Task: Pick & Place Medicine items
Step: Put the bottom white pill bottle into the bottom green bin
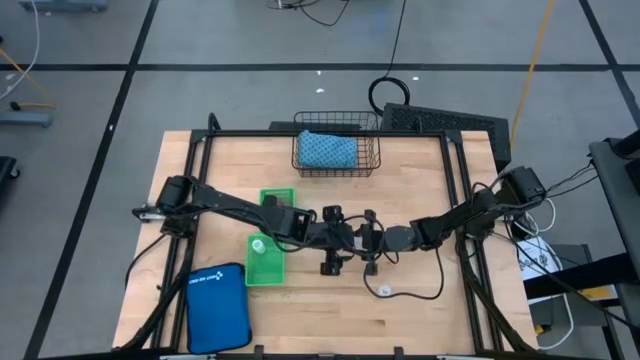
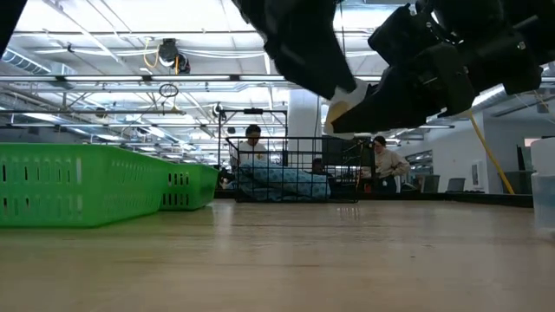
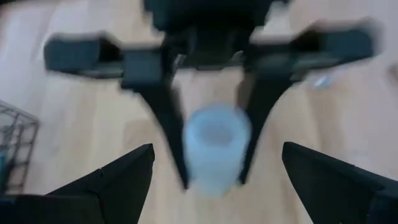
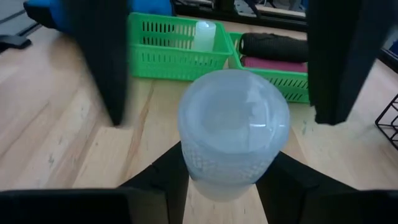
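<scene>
Frosted plastic bottle [image 4: 233,134], wood table [image 1: 420,320]

Both dark arms reach in over the wooden tabletop [image 1: 420,310] and meet near its middle, the left pincer [image 1: 333,240] and the right pincer [image 1: 366,240] nose to nose. Two green baskets [image 1: 268,262] sit just left of them, one with a small white bottle [image 1: 258,245] inside. A blue zip pouch [image 1: 218,308] lies near the front-left corner; a wire basket [image 1: 336,152] holding a blue cloth [image 1: 326,149] stands at the back edge.

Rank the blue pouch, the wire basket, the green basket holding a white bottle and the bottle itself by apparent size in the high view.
1. wire basket and blue pouch, too alike to separate
2. green basket
3. white bottle
</scene>
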Available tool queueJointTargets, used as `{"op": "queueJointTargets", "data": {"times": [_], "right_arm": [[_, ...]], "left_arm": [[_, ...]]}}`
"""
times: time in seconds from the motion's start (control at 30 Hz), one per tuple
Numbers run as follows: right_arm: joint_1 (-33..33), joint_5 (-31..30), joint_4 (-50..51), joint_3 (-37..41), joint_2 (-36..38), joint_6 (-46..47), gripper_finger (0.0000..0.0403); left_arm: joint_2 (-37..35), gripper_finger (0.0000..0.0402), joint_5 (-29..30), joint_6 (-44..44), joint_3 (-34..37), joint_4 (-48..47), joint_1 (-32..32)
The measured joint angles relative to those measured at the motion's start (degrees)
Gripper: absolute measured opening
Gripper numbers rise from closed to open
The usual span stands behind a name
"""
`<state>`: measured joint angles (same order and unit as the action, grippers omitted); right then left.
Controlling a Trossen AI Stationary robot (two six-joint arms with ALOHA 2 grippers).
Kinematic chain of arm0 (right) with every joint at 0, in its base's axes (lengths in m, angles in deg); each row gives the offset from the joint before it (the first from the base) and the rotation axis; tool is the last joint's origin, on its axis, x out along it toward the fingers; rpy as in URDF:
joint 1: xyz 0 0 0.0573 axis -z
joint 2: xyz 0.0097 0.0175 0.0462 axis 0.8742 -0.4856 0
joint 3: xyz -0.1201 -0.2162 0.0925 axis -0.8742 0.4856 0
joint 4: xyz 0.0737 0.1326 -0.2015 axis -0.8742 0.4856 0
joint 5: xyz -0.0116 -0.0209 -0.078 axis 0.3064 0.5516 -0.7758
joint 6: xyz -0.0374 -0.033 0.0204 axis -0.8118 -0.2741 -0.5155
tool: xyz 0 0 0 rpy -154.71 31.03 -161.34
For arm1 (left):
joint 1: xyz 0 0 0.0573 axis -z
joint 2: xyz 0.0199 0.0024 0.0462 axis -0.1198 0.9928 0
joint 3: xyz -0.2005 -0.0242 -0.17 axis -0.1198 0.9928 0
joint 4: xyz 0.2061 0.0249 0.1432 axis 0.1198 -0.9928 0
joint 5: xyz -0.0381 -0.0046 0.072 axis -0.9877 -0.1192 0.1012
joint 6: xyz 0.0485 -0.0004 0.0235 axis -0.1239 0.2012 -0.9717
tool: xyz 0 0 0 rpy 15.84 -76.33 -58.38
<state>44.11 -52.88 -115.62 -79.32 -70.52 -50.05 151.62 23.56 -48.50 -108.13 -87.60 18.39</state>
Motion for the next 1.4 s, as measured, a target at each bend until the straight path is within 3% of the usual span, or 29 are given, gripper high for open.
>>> {"op": "queueJointTargets", "data": {"times": [0.63,1.1,1.4], "right_arm": [[-0.11,0.04,2.07,0.01,0.00,0.42,0.0145],[-1.73,2.67,2.42,0.01,0.00,-4.36,0.0143],[-2.45,2.91,0.40,0.10,-0.03,-6.52,0.0143]], "left_arm": [[0.54,0.0358,-6.91,4.53,-0.04,3.88,-2.00],[0.59,0.0197,-10.17,4.75,-0.04,3.58,-2.81],[0.58,0.0159,-12.05,9.80,-0.04,3.63,-2.78]]}}
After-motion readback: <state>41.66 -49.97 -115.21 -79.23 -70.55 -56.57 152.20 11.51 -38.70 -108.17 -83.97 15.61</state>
